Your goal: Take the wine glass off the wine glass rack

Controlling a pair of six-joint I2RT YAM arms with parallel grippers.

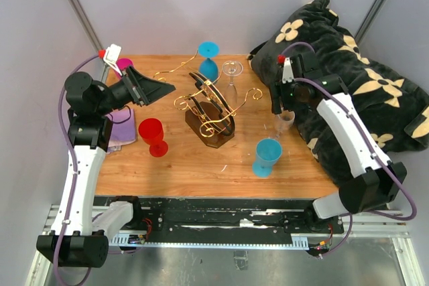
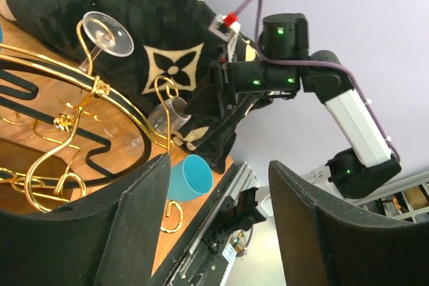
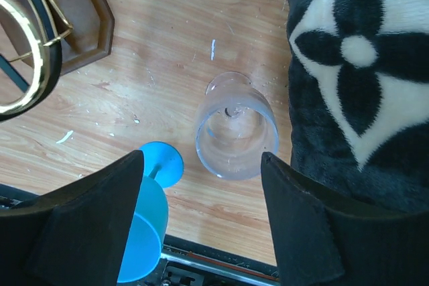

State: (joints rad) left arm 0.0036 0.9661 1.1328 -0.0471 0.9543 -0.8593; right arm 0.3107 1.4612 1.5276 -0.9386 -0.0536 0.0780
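Clearance is my concern: right jaws hang open over the clear wine glass (image 3: 234, 135) standing upright on the counter (image 1: 194, 165) beside the blanket (image 1: 348, 65), clear of the rack (image 1: 213, 128), so I should rise straight up without clipping its rim; left jaws open, empty.

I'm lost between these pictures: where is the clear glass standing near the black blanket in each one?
Top external: clear glass right of centre, against the black blanket.
Left wrist: left of centre, against the blanket.
Right wrist: centre, seen from above.
Shared landmark: the upright blue glass beside it.
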